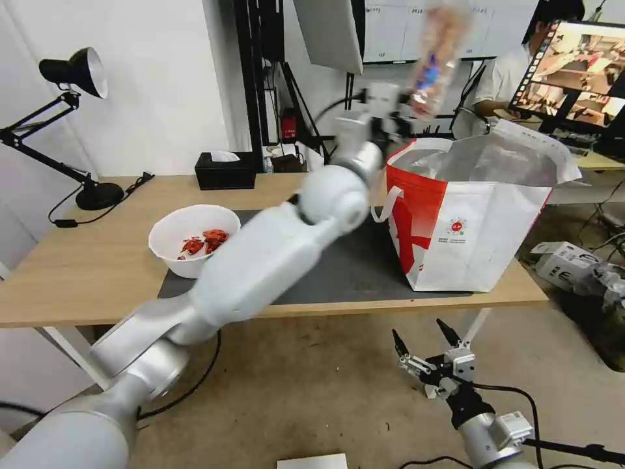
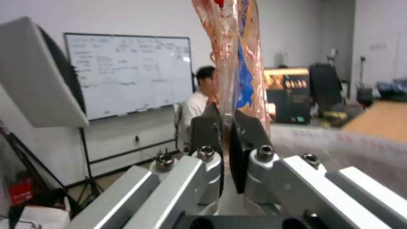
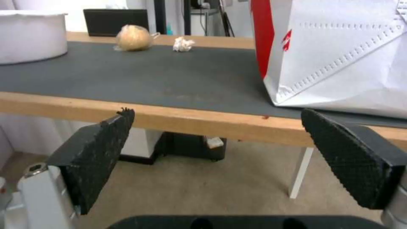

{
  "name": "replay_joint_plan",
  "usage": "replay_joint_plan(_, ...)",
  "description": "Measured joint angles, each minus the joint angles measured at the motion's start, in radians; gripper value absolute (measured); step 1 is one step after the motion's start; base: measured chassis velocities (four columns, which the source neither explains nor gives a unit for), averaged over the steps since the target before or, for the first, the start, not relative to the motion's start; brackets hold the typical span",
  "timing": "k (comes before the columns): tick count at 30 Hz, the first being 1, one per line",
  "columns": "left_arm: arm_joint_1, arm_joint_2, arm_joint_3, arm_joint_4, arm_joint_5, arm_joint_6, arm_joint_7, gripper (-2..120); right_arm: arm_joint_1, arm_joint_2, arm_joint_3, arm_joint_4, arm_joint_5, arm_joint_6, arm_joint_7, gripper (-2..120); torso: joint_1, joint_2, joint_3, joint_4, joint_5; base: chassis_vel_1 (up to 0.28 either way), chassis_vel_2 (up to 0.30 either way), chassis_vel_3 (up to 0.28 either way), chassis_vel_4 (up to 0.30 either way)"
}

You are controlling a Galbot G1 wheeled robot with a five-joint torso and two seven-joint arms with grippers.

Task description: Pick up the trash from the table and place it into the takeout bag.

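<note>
While the left arm reaches across the table (image 1: 78,273), left gripper (image 1: 397,120) is raised above the near-left rim of the takeout bag (image 1: 469,241), fingers clamped on the clear plastic wrapper (image 1: 437,52). Wrapper stands roughly upright above the gripper, tilted slightly, motion-blurred in head view. Left wrist view: wrapper bunched together in folds, clear plastic smeared with reddish-orange food bits, blue patch on one side; black fingers (image 2: 250,133) pinch its lower edge from both sides.

Takeout bag: white fabric with red panel on the left side, silver foil lining, mouth open, small round red logo on front, white loop handle on the left. Stands on the right end of the dark grey mat (image 1: 351,267), near the table's front edge.

White round bowl (image 1: 192,238) sits at the mat's left edge, red shellfish scraps inside, partly behind the left forearm. Right wrist view shows small tied beige pouch (image 3: 133,38) and crumpled white tissue (image 3: 183,44) near each other at the mat's far edge, well apart from the bag (image 3: 339,57) and bowl (image 3: 31,35).

Black tissue box (image 1: 226,170) at the table's back edge; black desk lamp (image 1: 71,124) at far left.

Right gripper (image 1: 426,345) is held slightly above and in front of the table edge, fingers spread wide, holding nothing.
</note>
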Motion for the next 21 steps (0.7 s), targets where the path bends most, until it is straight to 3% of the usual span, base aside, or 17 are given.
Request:
replay_joint_plan(9,0.033,0.024,0.122,0.006,0.051,0.004,0.013,2,-0.007,-0.005,0.002,0.006,-0.001,0.005,-0.004,100,0.0,0.0,0.0,0.0004,-0.0003,0.0,0.0,0.0,0.0)
replay_joint_plan(19,0.035,0.033,0.116,-0.01,0.023,0.011,0.007,2,-0.005,-0.007,-0.01,0.002,0.005,0.005,-0.004,100,0.0,0.0,0.0,0.0003,-0.0004,0.0,0.0,0.0,0.0)
replay_joint_plan(21,0.031,0.035,0.114,-0.023,0.004,0.017,0.001,7,-0.005,-0.008,-0.018,-0.003,0.006,0.004,-0.004,100,0.0,0.0,0.0,0.0003,-0.0004,0.0,0.0,0.0,0.0)
